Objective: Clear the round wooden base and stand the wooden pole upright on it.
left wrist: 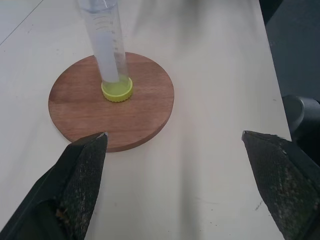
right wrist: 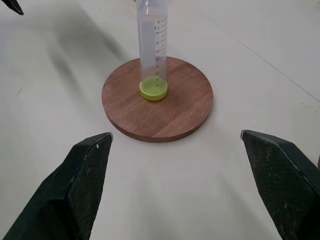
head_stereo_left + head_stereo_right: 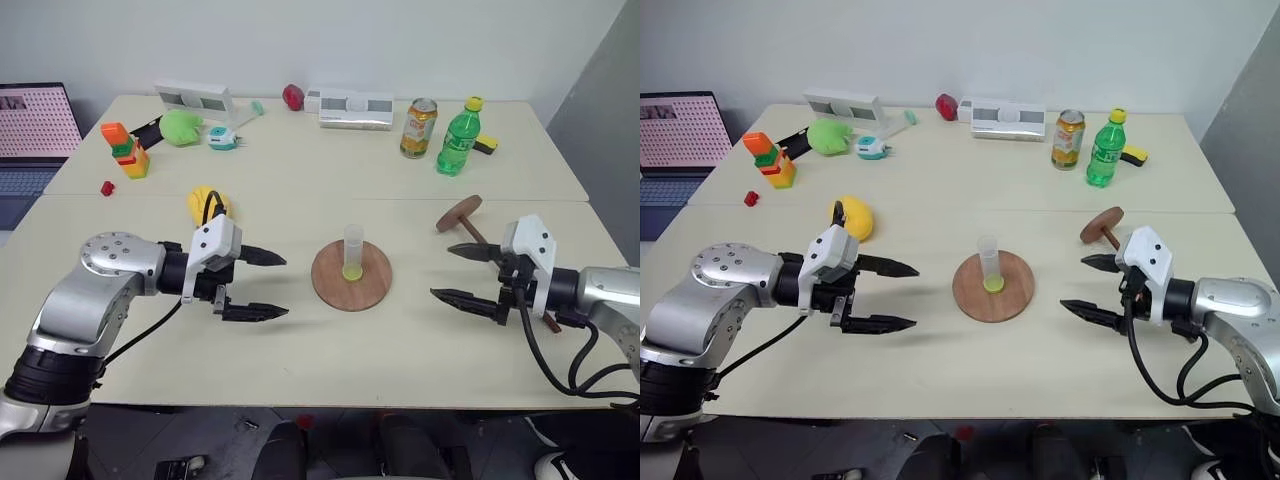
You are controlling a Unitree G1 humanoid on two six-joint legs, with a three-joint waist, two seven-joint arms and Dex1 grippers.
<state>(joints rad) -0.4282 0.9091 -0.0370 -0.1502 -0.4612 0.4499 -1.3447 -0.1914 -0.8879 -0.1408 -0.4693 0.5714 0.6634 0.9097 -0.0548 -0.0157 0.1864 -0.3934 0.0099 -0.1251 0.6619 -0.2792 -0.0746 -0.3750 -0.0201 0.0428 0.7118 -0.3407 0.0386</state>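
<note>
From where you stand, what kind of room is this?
Probably an office or lab test bench: a laptop beside pale tables pushed together, strewn with toy blocks, a soda can and a green bottle.

Two pale cream tables (image 3: 300, 330) stand pushed together, their seam running left to right across the middle. Behind the far table (image 3: 330, 160) rises a plain white wall (image 3: 330, 40), evenly lit. At far right a grey panel (image 3: 610, 110) slants down beside the tables. At far left a laptop (image 3: 30, 135) sits open, its screen showing a pink pattern. Below the near edge the floor (image 3: 200, 440) is dark.
</note>
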